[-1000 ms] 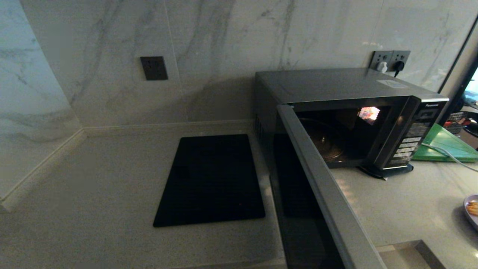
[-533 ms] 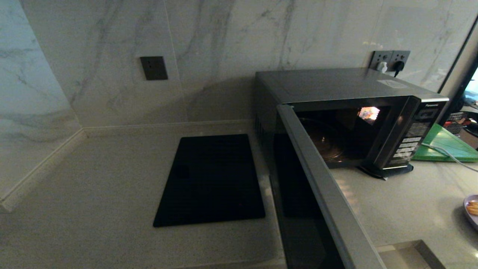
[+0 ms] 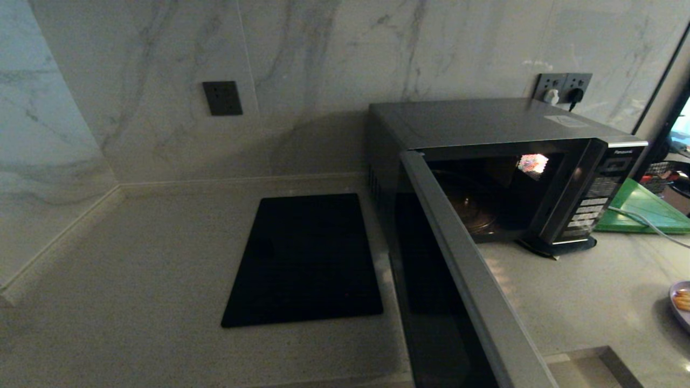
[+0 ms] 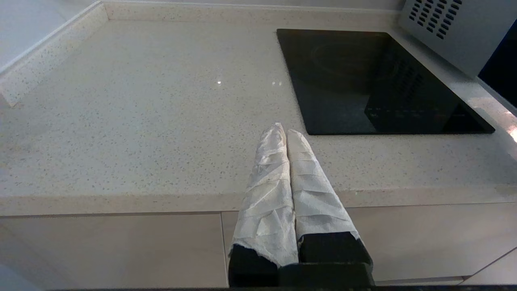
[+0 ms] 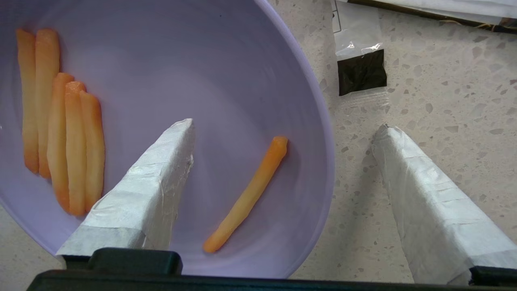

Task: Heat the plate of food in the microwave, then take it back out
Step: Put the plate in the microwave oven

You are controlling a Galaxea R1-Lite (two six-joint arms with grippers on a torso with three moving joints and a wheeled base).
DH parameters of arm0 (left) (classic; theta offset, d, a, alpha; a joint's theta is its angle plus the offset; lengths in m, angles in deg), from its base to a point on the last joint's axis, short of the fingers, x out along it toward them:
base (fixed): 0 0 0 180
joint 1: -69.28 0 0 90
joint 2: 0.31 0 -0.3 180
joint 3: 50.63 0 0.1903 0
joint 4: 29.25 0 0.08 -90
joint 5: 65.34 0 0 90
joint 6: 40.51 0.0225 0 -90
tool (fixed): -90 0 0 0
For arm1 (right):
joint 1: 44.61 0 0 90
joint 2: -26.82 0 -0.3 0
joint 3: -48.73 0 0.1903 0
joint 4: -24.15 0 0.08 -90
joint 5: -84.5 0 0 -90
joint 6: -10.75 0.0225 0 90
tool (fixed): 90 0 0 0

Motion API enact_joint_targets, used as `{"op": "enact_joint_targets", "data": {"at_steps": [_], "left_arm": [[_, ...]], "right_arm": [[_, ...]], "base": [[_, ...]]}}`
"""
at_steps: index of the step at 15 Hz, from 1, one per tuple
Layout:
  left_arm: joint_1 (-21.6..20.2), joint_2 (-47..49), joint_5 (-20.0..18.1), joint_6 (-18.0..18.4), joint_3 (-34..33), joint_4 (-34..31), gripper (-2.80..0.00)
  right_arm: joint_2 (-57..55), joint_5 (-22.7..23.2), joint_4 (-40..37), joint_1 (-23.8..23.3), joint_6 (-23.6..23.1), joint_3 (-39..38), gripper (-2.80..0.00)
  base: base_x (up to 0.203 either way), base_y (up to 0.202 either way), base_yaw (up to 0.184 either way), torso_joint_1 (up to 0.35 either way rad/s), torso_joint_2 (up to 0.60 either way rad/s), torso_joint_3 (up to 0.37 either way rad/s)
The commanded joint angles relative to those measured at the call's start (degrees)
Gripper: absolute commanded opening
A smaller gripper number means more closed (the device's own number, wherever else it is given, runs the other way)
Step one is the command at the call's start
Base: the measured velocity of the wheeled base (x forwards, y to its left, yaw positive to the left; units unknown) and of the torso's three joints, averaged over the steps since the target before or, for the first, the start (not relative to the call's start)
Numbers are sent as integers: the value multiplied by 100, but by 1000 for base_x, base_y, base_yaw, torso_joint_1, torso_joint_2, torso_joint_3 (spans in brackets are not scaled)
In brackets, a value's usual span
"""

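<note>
Speckled stone counter under marble walls: the silver-grey microwave stands with its dark glass door swung wide.

At the counter's right edge sits the small lavender plate of orange-yellow food sticks; the right gripper hangs over it, tape-wrapped fingers spread wide astride the rim, one above the plate, one above the counter. Near a flat black rectangular panel, the left gripper is parked, fingers pressed together.

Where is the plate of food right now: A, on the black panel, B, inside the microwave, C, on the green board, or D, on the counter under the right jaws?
D: the plate sits on the counter, with the open right gripper straddling its rim.
</note>
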Motion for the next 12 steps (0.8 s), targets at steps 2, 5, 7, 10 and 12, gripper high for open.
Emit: {"op": "enact_joint_targets", "data": {"at_steps": [2, 5, 7, 10, 12], "left_arm": [[-1, 4, 2, -6, 0, 11, -280], [-1, 4, 2, -6, 0, 10, -280], [-1, 4, 2, -6, 0, 11, -280], [1, 4, 2, -6, 0, 5, -280], [-1, 4, 2, -6, 0, 2, -280]], "right_arm": [[-45, -25, -12, 44, 17, 31, 0], [-53, -31, -12, 53, 17, 13, -280], [-45, -33, -12, 60, 17, 22, -280], [-15, -31, -12, 62, 17, 22, -280], [-1, -31, -12, 62, 17, 13, -280]], "base": [[0, 0, 0, 0, 0, 0], [0, 0, 0, 0, 0, 0], [0, 0, 0, 0, 0, 0], [0, 0, 0, 0, 0, 0], [0, 0, 0, 0, 0, 0]]}}
